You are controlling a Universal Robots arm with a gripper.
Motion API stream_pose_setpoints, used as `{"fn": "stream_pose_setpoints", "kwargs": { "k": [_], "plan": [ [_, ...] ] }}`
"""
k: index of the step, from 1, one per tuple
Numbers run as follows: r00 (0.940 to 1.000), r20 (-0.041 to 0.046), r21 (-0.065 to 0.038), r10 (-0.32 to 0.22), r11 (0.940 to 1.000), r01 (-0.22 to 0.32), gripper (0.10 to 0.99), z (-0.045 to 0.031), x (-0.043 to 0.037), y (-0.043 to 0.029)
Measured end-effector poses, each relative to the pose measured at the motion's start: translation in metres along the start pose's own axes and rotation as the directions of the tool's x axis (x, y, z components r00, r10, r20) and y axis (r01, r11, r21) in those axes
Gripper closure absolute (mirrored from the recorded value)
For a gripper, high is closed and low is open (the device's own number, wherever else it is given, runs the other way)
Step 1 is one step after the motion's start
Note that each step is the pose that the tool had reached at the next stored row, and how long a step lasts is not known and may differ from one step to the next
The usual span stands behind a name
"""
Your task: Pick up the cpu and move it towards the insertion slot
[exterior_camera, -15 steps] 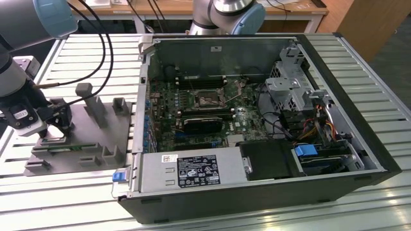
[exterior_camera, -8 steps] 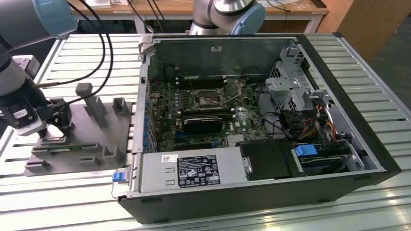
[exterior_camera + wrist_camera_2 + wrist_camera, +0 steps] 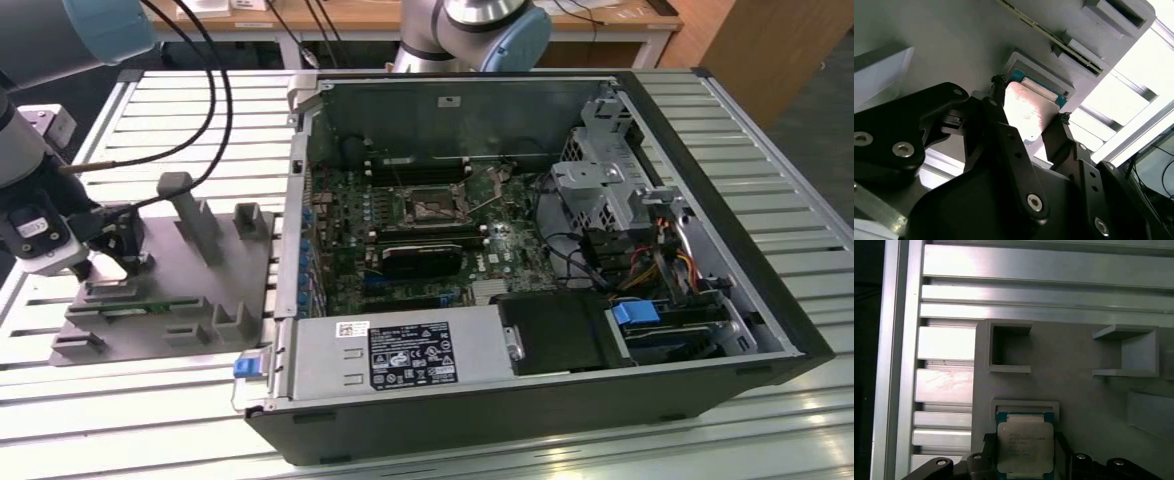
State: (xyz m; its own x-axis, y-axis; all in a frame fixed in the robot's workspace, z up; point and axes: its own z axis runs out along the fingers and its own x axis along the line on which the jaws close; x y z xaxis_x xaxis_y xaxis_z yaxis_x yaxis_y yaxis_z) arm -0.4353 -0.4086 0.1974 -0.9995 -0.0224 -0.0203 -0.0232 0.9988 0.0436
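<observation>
The cpu [image 3: 1025, 447], a small square chip with a pale silvery top and a green rim, sits at or just above its shallow nest on the grey tray [image 3: 1079, 405]. My gripper [image 3: 1024, 440] is shut on it, and in both wrist views a black fingertip rests against each of two opposite edges. The second wrist view shows the cpu [image 3: 1026, 110] between the fingers [image 3: 999, 107]. In the exterior view the gripper [image 3: 114, 262] hangs low over the tray [image 3: 160, 330] at the exterior view's left. The insertion slot [image 3: 434, 205], a silver frame with a dark centre, lies on the motherboard inside the open computer case.
The open case [image 3: 534, 290] fills the middle and the exterior view's right, with a power supply [image 3: 400, 355] at its near side. Grey upright blocks [image 3: 187, 215] rise from the tray. A second arm's base [image 3: 467, 30] stands behind the case. Cables [image 3: 214, 90] hang over the slatted table.
</observation>
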Motion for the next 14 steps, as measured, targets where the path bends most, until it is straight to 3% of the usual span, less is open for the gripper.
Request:
{"fn": "stream_pose_setpoints", "kwargs": {
  "k": [14],
  "plan": [
    [1.0,0.0,0.0,0.0,1.0,0.0,0.545,-0.0245,-0.0005,0.0011]
  ]
}}
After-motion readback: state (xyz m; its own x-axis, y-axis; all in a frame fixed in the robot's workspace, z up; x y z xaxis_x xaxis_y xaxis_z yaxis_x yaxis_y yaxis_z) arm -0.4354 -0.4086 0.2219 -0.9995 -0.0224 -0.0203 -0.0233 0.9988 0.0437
